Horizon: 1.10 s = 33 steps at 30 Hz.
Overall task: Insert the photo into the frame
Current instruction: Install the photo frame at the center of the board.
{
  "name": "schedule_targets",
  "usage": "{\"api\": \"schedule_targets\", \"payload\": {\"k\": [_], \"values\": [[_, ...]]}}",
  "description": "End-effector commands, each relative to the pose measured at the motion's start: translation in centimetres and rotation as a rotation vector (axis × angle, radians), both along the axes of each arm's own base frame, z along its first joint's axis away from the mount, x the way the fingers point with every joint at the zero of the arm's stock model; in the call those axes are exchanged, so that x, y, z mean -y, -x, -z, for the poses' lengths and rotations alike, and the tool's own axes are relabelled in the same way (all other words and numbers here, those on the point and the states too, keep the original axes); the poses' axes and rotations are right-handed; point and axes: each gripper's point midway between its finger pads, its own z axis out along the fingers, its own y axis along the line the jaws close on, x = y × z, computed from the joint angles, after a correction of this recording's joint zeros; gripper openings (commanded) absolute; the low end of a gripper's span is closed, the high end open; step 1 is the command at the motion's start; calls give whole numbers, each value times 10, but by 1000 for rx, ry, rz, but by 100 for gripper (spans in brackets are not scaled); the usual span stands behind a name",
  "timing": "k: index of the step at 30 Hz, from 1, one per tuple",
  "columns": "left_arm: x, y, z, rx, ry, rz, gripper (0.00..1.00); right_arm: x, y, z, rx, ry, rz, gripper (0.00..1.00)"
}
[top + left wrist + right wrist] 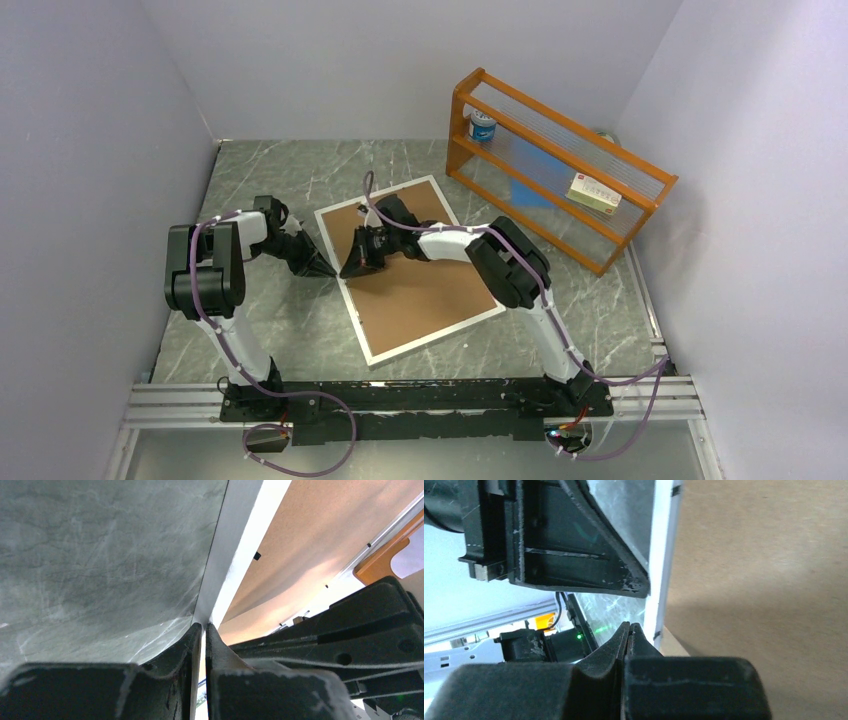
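Frame [437, 337] lies flat mid-table, brown backing board [420, 290] filling it. Photo not visible, probably beneath, so insertion looks mostly done. Left gripper [325, 269] nearly closed at the frame's left border, grip unclear. Right gripper [347, 268] closed, empty, over the board.

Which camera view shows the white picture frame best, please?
The top external view: nearly the whole white picture frame shows, the right arm crossing it. Both wrist views catch only a close strip of its border.
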Motion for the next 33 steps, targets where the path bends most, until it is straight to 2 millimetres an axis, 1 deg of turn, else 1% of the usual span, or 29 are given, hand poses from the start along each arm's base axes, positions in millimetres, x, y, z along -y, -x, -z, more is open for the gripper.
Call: {"api": "schedule_targets", "payload": {"k": [1,4,9,17,19,25,29,33], "values": [[-19,13,29,-62,-135,16,13,-15,3,-35,47,-78,-42,0],[-19,14,30,-66,-135,16,13,-11,7,-18,18,-26,-45,0],[-18,15,32,-72,-133,10,13,4,14,16,-25,78,-23,0],[-20,16,32,-75,-142,2,12,21,4,54,-51,182,69,0],[-20,17,33,-80,-142,1,12,26,-2,61,-43,206,102,0],[-22,18,34,-85,-159,-1,13,49,-4,88,-75,330,140,0],[-25,19,34,-92,-177,-2,13,65,-4,104,-87,410,163,14],[-24,19,35,-98,-176,-4,13,72,-6,111,-88,467,175,22]]}}
